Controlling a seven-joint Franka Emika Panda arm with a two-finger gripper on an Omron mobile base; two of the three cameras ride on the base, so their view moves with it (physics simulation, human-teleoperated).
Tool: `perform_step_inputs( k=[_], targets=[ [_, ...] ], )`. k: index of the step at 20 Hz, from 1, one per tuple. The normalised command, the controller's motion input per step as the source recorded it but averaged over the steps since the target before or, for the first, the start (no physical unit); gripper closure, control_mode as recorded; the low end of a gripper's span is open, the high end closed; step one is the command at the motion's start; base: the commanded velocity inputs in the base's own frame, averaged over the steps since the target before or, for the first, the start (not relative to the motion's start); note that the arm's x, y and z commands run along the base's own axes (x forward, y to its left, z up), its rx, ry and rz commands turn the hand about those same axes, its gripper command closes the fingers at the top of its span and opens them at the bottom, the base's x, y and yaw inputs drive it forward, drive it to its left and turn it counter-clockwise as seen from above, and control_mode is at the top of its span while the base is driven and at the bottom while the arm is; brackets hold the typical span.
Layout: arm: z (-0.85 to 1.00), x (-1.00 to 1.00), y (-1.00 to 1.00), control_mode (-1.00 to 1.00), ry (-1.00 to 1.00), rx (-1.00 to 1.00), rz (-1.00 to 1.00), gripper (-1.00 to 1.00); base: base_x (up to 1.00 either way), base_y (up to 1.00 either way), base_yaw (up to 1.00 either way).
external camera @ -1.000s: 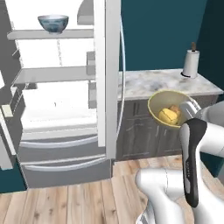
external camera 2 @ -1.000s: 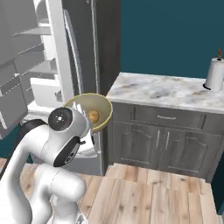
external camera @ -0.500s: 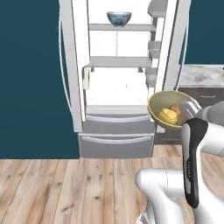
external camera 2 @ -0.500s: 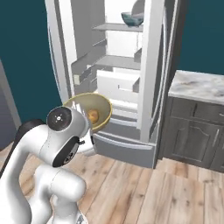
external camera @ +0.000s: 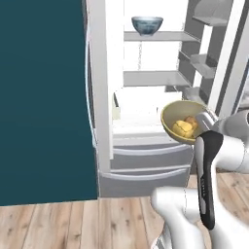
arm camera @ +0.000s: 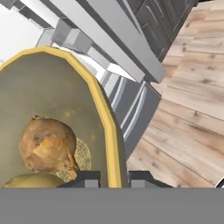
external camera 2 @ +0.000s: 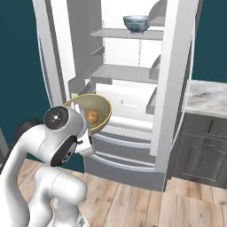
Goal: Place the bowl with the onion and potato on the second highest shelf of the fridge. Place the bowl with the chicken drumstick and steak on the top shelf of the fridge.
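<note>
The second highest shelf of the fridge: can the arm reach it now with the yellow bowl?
Probably not yet: the fridge is still too far off. The fridge doors stand open, and the second highest shelf looks bare. The gripper holds the yellow bowl in front of it, lower down.

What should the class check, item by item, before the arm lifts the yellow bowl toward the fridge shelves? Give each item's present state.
1. Gripper shut on the bowl with the onion and potato, on its rim: ok.
2. Onion and potato inside the bowl: ok.
3. Fridge door open: ok.
4. Second highest shelf has room for the bowl: ok.
5. Top shelf carries the patterned bowl: ok; its contents: cannot tell.
</note>
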Motion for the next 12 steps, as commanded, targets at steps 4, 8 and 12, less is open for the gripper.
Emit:
perform_step_inputs(
  k=[4,8,12],
  targets=[
    [0.0,0.0,0.0,1.0,0.0,0.0,0.0,1.0,0.8,-0.18,-0.15],
    [0.0,0.0,0.0,1.0,0.0,0.0,0.0,1.0,0.73,0.17,-0.05],
    [0.0,0.0,0.0,1.0,0.0,0.0,0.0,1.0,0.69,0.27,-0.04]
  ],
)
